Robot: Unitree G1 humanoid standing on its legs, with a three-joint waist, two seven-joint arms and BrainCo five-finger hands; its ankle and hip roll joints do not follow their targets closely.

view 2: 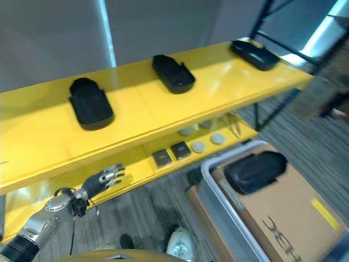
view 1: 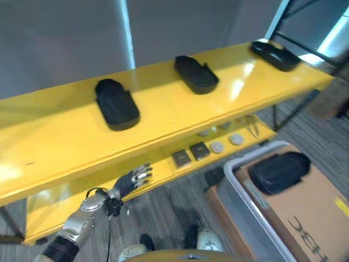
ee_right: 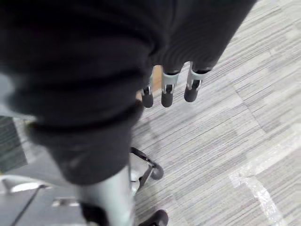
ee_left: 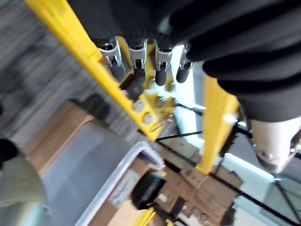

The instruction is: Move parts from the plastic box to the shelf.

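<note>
Three black moulded parts lie apart along the yellow shelf (view 1: 60, 136): one on the left (view 1: 116, 103), one in the middle (view 1: 195, 73), one at the far right end (view 1: 274, 54). A fourth black part (view 1: 278, 172) rests on cardboard inside the grey plastic box (view 1: 248, 210) on the floor at the lower right. My left hand (view 1: 131, 180) hangs open and empty in front of the lower shelf, well left of the box. My right hand (ee_right: 169, 89) hangs open over the carpet, holding nothing.
The lower yellow shelf (view 1: 158, 164) carries two dark square pads (view 1: 191, 154) and a few round discs (view 1: 226, 143). A black metal frame (view 1: 283, 16) stands behind the shelf's right end. Striped grey carpet (view 1: 163, 213) lies between shelf and box.
</note>
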